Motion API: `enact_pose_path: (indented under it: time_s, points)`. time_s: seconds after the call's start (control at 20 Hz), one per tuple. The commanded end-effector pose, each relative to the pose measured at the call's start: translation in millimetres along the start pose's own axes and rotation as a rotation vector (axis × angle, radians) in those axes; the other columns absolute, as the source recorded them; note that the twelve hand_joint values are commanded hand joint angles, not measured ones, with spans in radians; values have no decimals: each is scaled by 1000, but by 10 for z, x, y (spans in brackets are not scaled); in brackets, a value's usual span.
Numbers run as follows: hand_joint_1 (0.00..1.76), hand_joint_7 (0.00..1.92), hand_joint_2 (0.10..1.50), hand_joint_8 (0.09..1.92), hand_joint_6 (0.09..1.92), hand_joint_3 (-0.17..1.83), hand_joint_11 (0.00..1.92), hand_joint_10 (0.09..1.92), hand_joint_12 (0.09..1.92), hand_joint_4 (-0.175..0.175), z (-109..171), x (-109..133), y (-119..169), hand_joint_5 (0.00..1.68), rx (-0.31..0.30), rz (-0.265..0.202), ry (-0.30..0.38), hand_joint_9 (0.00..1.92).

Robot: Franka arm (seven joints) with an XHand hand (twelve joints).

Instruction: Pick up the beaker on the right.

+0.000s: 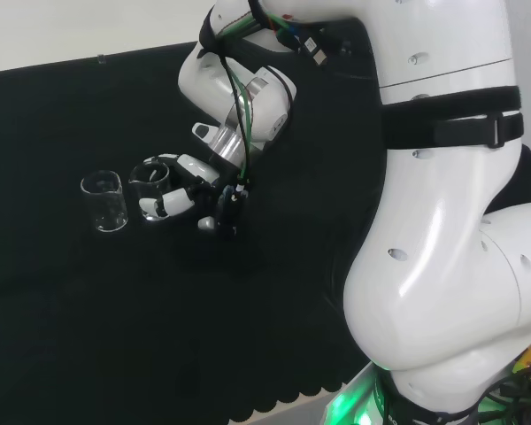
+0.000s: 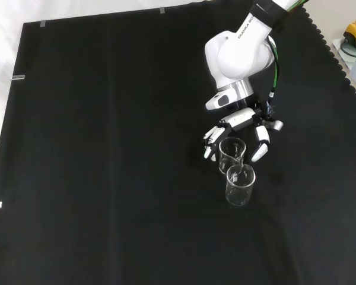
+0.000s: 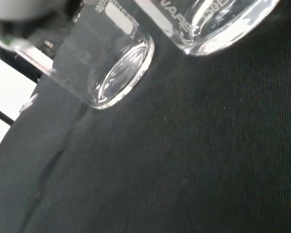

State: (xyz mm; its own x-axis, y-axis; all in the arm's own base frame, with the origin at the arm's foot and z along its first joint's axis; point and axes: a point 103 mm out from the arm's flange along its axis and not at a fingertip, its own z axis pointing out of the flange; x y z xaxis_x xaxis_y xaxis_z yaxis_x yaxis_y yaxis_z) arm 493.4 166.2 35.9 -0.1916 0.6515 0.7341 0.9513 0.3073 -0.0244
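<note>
Two clear glass beakers stand upright and close together on the black cloth. In the head view the right-hand beaker (image 1: 150,181) sits just left of the hand (image 1: 193,170), and the other beaker (image 1: 104,202) stands apart to the left. In the front view the nearer-to-arm beaker (image 2: 231,152) lies between the fingers (image 2: 209,142) on its left and the thumb (image 2: 260,148) on its right, under the hand (image 2: 240,119). The fingers look relaxed and spread, with small gaps to the glass. The second beaker (image 2: 240,184) stands just below. The wrist view shows both beaker bases (image 3: 120,74) (image 3: 225,26) close up.
Black cloth (image 2: 107,178) covers the bench all around the two beakers. The arm's white links (image 1: 442,221) fill the right of the head view. The cloth's scalloped edge (image 2: 338,53) runs along the right of the front view.
</note>
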Motion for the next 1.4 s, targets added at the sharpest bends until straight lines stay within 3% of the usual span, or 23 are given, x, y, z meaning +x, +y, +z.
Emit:
enact_pose_path:
  time_s: [0.05,0.2,0.5,1.05,1.4]
  points:
    - [969,758,398,1129,1015,1058,464,882,1383,-175,-13,-8,12,391,-41,2,-6,809]
    - [997,811,415,1238,1203,1084,562,940,1362,-175,-31,-29,17,449,-55,7,-3,877]
    - [1016,874,443,1359,1323,1101,744,1036,1332,-175,1,-73,59,543,-81,23,-1,967]
    - [1059,931,485,1521,1398,1113,945,1181,1337,-175,-324,-116,19,632,-140,37,-71,1072]
    - [1062,937,494,1555,1420,1118,965,1202,1338,-175,-369,-106,25,637,-127,12,-80,1084]
